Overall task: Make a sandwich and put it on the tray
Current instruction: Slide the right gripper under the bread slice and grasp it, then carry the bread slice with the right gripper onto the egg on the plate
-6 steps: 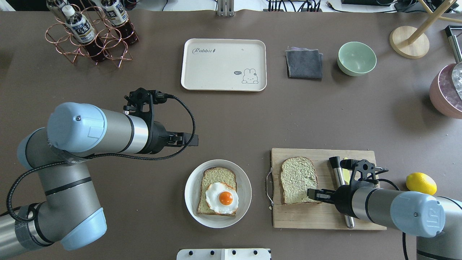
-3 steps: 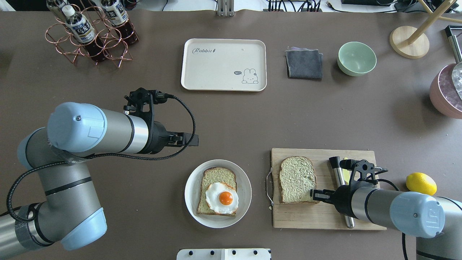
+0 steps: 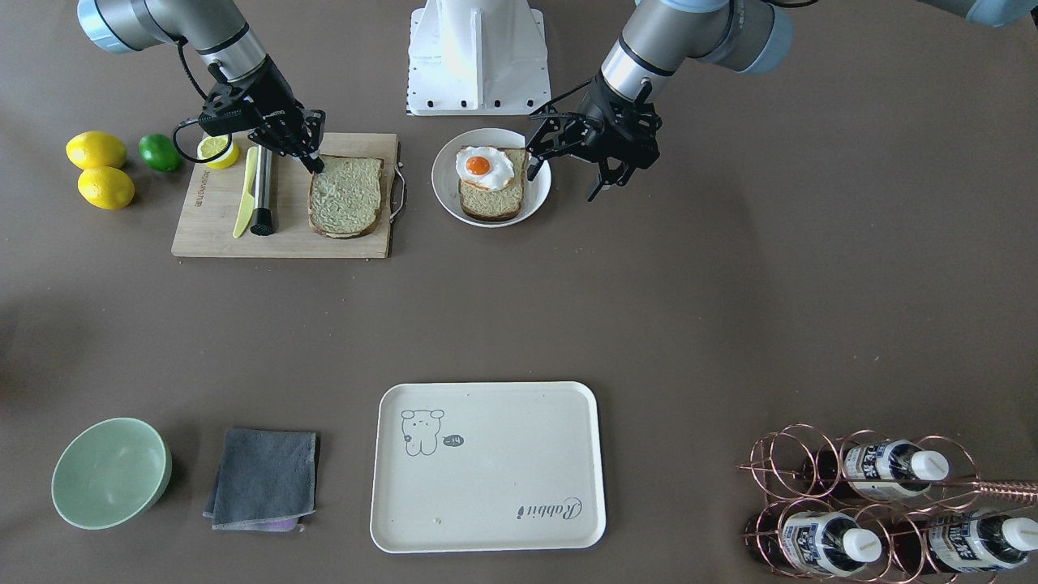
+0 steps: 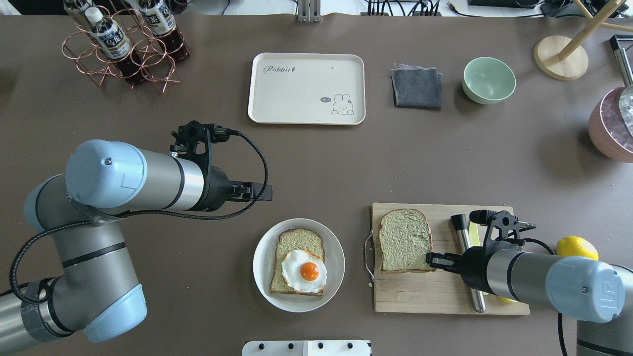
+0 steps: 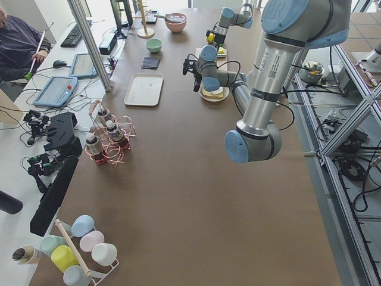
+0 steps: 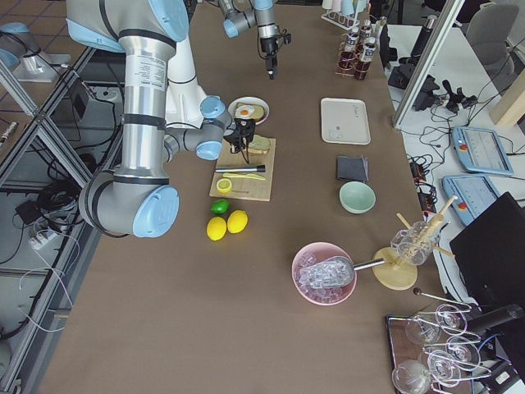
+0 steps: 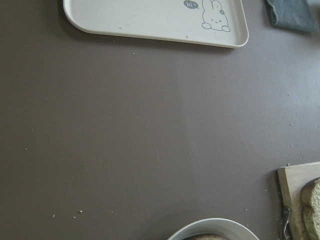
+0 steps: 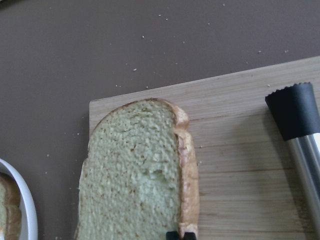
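One bread slice point(image 4: 404, 240) point(image 8: 130, 175) is being lifted off the wooden cutting board point(image 4: 435, 296). My right gripper point(image 4: 429, 258) point(image 3: 318, 166) is shut on the crust at its near right corner; the fingertips point(image 8: 173, 234) pinch that edge. The other slice point(image 4: 299, 240) sits on a round white plate point(image 4: 332, 277) with the fried egg point(image 4: 304, 271) on top. My left gripper point(image 4: 262, 192) point(image 3: 564, 182) hovers open beyond the plate's left side, holding nothing. The cream tray point(image 4: 296, 94) point(image 7: 150, 15) stands bare at the far middle.
A steel tool with a black end point(image 4: 465, 257) and a yellow knife point(image 3: 245, 195) lie on the board. Lemons point(image 3: 97, 150) and a lime point(image 3: 159, 152) sit beside it. At the far side are a bottle rack point(image 4: 123, 49), a grey cloth point(image 4: 417, 87) and a green bowl point(image 4: 488, 80).
My right gripper drew back slightly to the right and closed on the slice's corner. The slice shifted a little left and away, rising off the board. The left arm stayed still.
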Robot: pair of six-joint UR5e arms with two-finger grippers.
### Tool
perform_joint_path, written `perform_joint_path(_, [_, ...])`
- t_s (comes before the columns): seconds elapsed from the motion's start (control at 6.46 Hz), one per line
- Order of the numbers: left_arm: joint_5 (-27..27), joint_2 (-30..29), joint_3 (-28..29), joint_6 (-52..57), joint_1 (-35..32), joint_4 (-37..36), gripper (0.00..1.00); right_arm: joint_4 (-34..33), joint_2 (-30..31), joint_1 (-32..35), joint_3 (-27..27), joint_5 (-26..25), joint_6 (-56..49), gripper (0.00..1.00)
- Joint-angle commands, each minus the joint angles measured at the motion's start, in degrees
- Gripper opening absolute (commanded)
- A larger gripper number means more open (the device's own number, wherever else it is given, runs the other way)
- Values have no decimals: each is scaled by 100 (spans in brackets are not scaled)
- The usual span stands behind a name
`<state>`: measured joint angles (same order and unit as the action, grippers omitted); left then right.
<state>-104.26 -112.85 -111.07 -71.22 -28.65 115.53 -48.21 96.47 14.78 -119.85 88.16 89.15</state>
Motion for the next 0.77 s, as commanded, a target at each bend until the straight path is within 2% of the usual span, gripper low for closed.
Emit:
perform_joint_path(0.0, [-24,9,-29,-5,-9,5,98,-363,-241,165,-450,166,-3,0])
perform_joint_path(0.46, [-33,105,-90,21,-79,5,98,-2213,-1916,-9,-417,105,15,0])
perform_joint_path(0.62, [-294,236,-90,30,-175,5,98,-2532,-2348,-202,-251,-8,15,0])
